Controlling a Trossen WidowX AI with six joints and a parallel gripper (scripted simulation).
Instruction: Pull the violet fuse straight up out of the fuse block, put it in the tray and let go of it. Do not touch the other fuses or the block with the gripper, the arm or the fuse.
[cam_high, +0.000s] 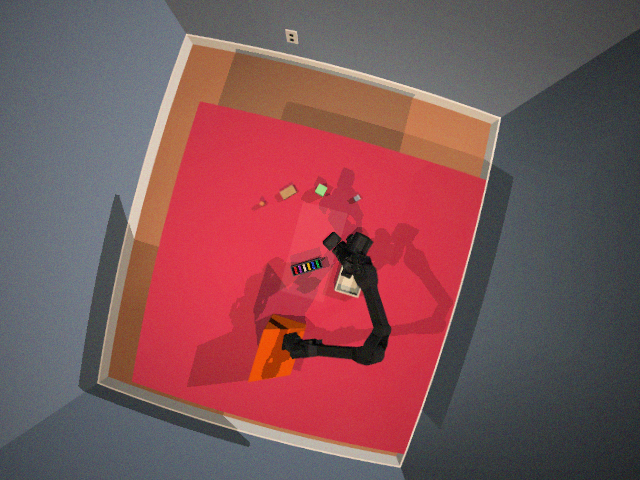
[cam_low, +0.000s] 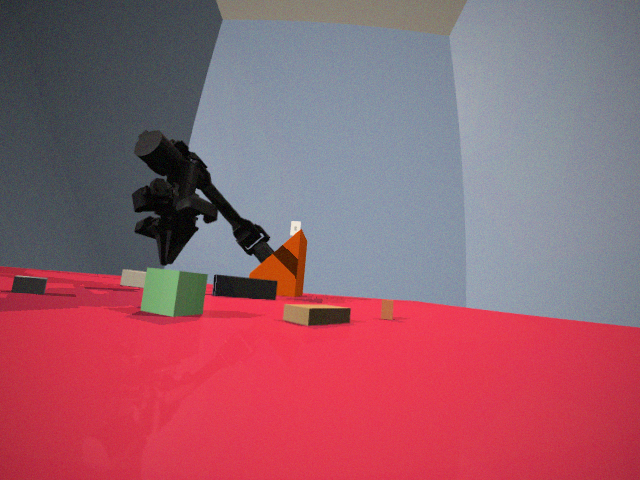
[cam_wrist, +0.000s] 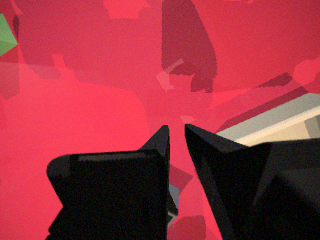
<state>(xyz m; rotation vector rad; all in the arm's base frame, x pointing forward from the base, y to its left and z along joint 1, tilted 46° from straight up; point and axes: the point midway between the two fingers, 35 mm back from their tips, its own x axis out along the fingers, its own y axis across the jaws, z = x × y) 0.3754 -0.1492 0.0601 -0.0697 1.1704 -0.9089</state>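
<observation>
Claw (cam_wrist: 176, 131) nearly shut on nothing, hanging above the table beside the tray (cam_high: 347, 287) — violet fuse (cam_high: 305, 267) sits in the block (cam_high: 307, 267). Pull, carry, release — all 3 remain.

Pincer (cam_wrist: 176, 131) nearly closed, empty, raised.

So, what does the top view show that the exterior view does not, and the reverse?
Only the top view shows the row of coloured fuses in the black fuse block. Only the exterior view shows how high the narrowly shut, empty end effector hangs above the red table. Both show the green cube, the orange wedge-shaped base and the beige tray.
</observation>
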